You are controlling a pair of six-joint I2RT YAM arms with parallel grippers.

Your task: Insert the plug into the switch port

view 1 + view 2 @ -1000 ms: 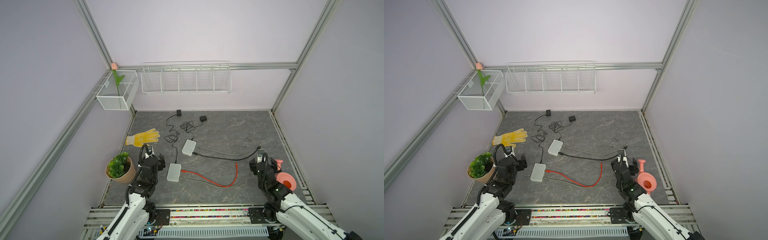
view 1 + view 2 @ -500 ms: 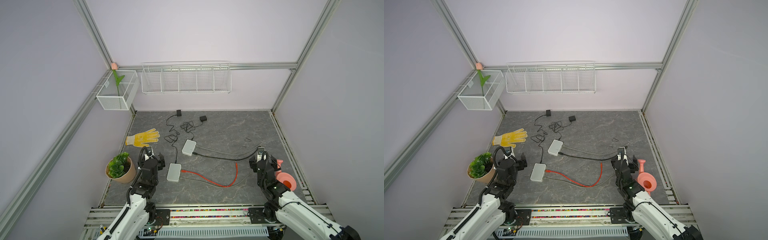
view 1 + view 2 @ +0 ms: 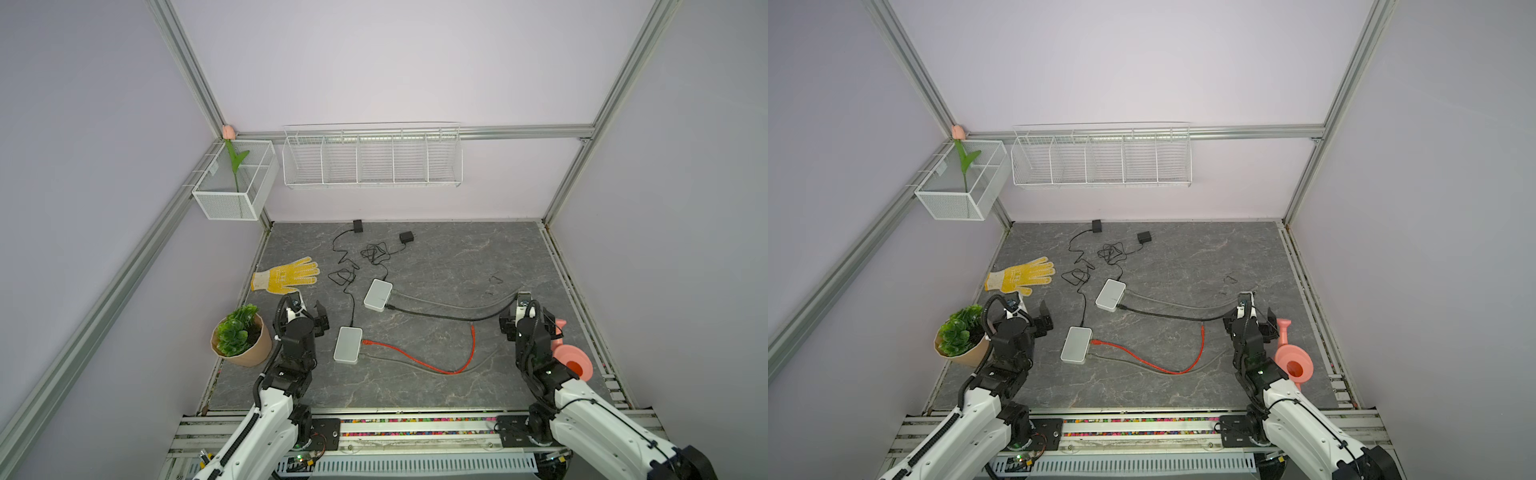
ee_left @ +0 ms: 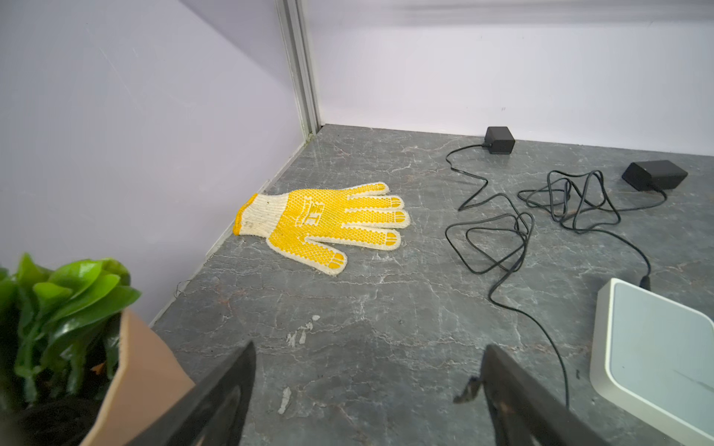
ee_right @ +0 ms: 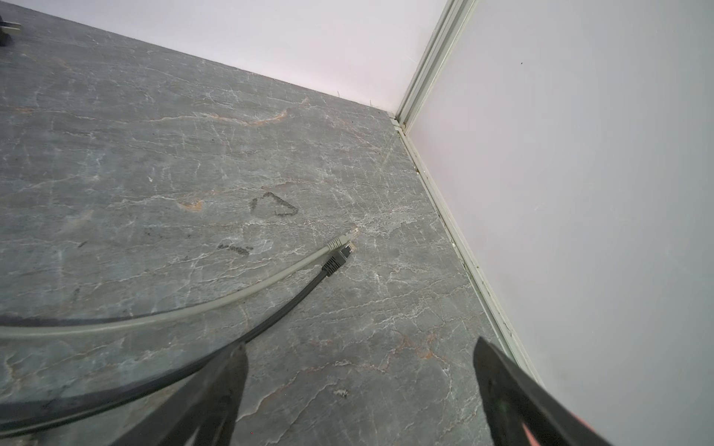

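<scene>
Two white switches lie on the grey floor: a near switch and a far switch. A red cable runs from the near switch to a loose plug. From the far switch a black cable and a grey cable run towards my right gripper. Their loose plugs, the black plug and the grey plug, lie side by side ahead of my right gripper, which is open and empty. Left of the near switch my left gripper is also open and empty.
A potted plant stands close to my left arm, and a yellow glove lies ahead of it. Two black adapters with tangled thin cords sit near the back wall. A pink watering can stands beside my right arm, by the right wall.
Both grippers have opened slightly wider. The arms have shifted only a little, and the cables and switches lie where they were.
</scene>
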